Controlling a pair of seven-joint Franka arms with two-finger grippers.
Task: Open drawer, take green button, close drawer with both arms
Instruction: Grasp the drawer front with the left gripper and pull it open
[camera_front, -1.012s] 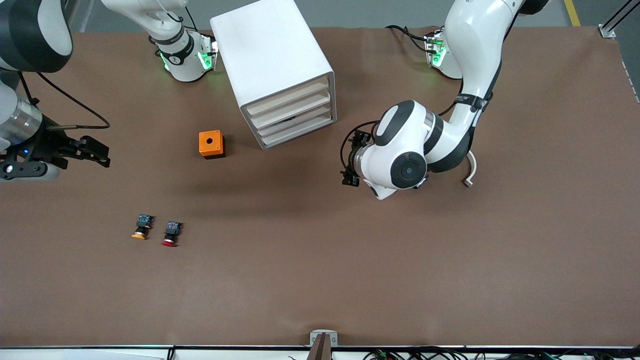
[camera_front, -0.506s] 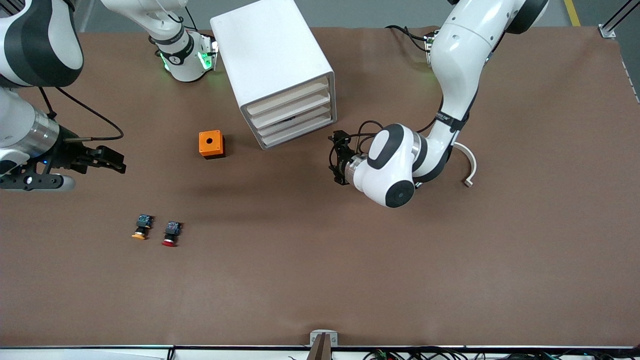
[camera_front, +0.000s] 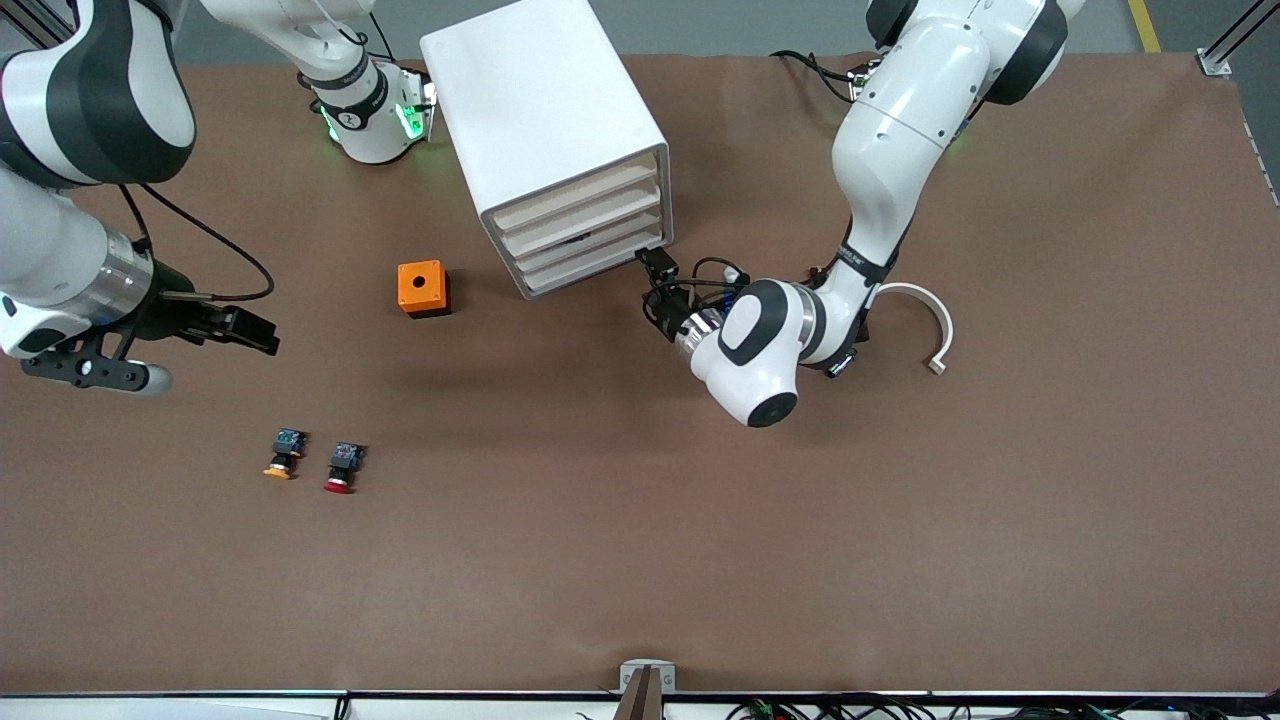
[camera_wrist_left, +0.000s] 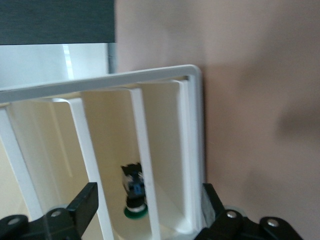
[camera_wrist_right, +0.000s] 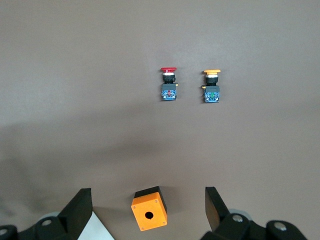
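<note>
The white cabinet (camera_front: 545, 120) stands near the robots' bases, and its lowest drawer (camera_front: 598, 266) is shut. My left gripper (camera_front: 655, 268) is open, low in front of the cabinet's front at the corner toward the left arm's end. In the left wrist view its fingers (camera_wrist_left: 86, 204) straddle the drawer fronts, the lowest drawer (camera_wrist_left: 167, 150) among them. The green-capped button (camera_wrist_left: 135, 192) shows through a gap, partly hidden by a white front edge. My right gripper (camera_front: 255, 335) hangs open over bare table toward the right arm's end, holding nothing.
An orange box (camera_front: 423, 288) with a round hole sits beside the cabinet, also visible as the orange box (camera_wrist_right: 149, 215). A yellow-capped button (camera_front: 283, 454) and a red-capped button (camera_front: 343, 467) lie nearer the front camera. A white curved piece (camera_front: 932, 322) lies by the left arm.
The left arm has swung its gripper in toward the cabinet's lower front corner. The right gripper has drifted toward the middle of the table.
</note>
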